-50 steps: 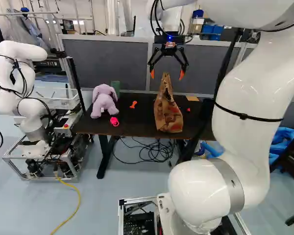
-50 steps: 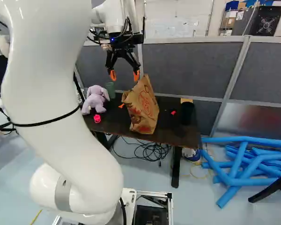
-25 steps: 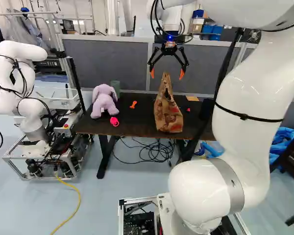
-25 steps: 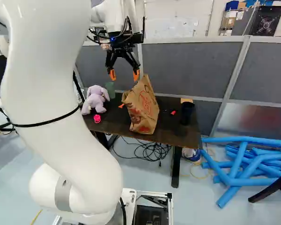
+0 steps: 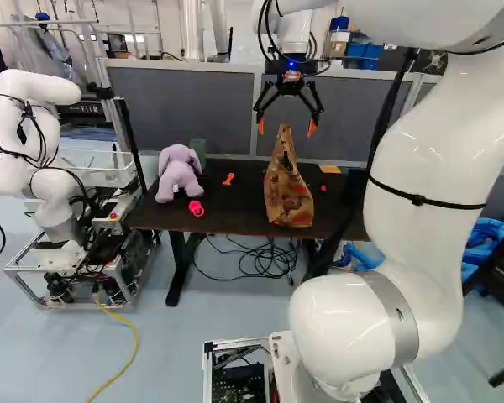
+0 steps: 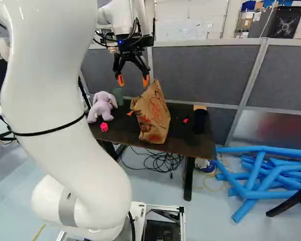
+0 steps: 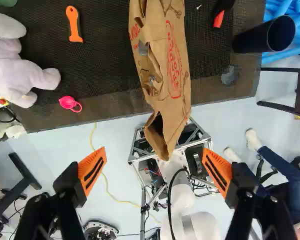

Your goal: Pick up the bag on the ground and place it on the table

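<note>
brown paper bag (image 5: 287,185), red-printed and creased, stood upright on counter (image 5: 227,220) | flanked by lilac plush toy (image 5: 178,174) and black cup (image 6: 200,122) | pincer (image 5: 286,127) spread wide above bag

Gray partition panels (image 6: 205,73), white wall (image 6: 188,22) behind. Pale blue-gray floor (image 6: 210,221), 1 yellow cable (image 5: 136,336). Blue tubes (image 6: 256,175) piled, right base view's right.

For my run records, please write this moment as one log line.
gripper: open, near top of bag | bag: standing on table, not gripped | plush toy: on table
</note>
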Controlling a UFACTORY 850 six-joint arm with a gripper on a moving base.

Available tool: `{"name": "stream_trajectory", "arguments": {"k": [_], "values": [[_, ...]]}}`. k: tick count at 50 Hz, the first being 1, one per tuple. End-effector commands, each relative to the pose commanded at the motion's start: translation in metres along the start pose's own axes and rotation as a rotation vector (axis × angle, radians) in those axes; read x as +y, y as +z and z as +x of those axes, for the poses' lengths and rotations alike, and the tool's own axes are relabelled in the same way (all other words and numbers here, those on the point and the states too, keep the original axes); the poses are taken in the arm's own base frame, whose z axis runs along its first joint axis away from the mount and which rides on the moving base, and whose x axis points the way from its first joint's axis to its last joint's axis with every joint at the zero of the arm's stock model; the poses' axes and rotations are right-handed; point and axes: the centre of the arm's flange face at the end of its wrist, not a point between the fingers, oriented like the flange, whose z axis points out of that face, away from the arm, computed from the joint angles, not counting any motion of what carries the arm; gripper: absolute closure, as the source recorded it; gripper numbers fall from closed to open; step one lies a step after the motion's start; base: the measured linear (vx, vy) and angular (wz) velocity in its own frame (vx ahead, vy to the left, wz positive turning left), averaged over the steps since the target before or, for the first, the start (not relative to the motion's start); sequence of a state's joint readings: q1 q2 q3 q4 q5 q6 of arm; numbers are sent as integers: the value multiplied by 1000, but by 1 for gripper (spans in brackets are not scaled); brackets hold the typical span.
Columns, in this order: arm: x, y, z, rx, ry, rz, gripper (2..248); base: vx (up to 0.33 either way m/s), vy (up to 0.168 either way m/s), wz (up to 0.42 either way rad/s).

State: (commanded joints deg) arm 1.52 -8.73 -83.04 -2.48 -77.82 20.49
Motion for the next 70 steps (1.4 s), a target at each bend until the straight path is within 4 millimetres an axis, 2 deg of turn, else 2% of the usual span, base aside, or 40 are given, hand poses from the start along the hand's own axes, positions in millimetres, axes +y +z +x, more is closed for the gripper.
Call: {"name": "stream_trajectory", "arguments": {"k": [27,70], "values": [[0,0,0,0,0,0,3,-81,1,6],[0,0,0,0,0,0,3,-141,1,11]]}}
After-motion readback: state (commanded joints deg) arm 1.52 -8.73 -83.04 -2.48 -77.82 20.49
